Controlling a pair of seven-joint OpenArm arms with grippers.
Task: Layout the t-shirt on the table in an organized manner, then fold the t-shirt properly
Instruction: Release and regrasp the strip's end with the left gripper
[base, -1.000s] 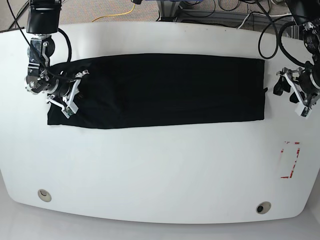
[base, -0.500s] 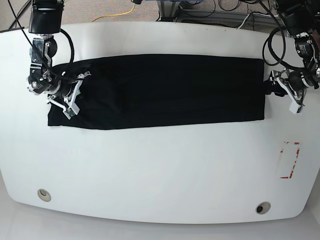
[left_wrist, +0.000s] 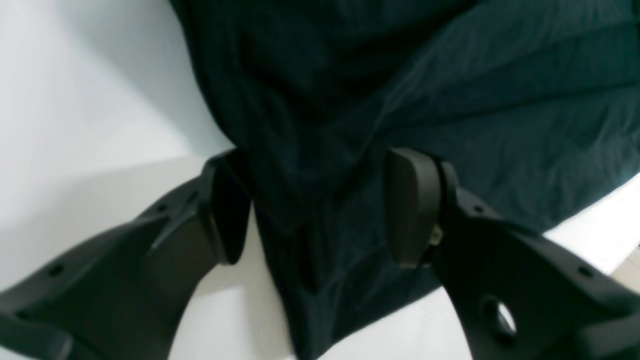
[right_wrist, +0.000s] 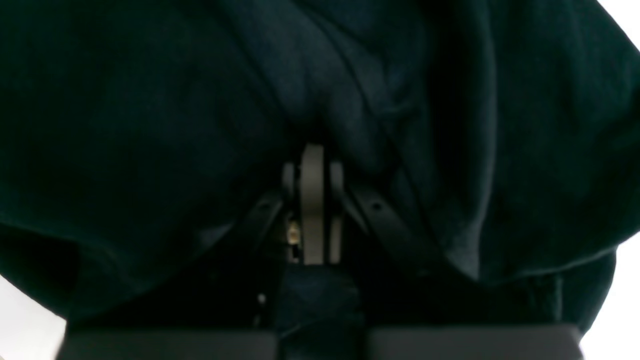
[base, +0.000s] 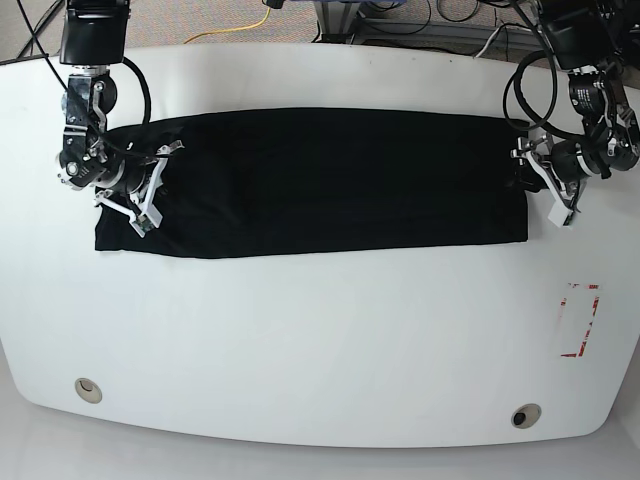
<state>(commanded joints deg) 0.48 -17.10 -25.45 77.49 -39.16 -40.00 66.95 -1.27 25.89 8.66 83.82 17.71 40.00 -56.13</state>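
Observation:
The black t-shirt (base: 320, 180) lies on the white table (base: 300, 340) as a long flat band running left to right. At the band's left end, my right gripper (base: 148, 188) is low on the cloth. The right wrist view shows that gripper (right_wrist: 315, 200) with its pads pressed together and dark t-shirt (right_wrist: 150, 125) folds bunched around the tips. My left gripper (base: 527, 176) is at the band's right edge. In the left wrist view it (left_wrist: 317, 215) stands open, with a hanging edge of the t-shirt (left_wrist: 450, 100) between the two pads.
A red dashed rectangle (base: 580, 320) marks the table's right side. Two round grey grommet holes (base: 89, 389) (base: 526, 415) sit near the front edge. Cables, one of them a yellow cable (base: 240, 28), lie on the floor behind the table.
The left gripper has travelled from beside the shirt's right edge onto that edge. The right gripper has stayed on the shirt's left end, shifting only slightly.

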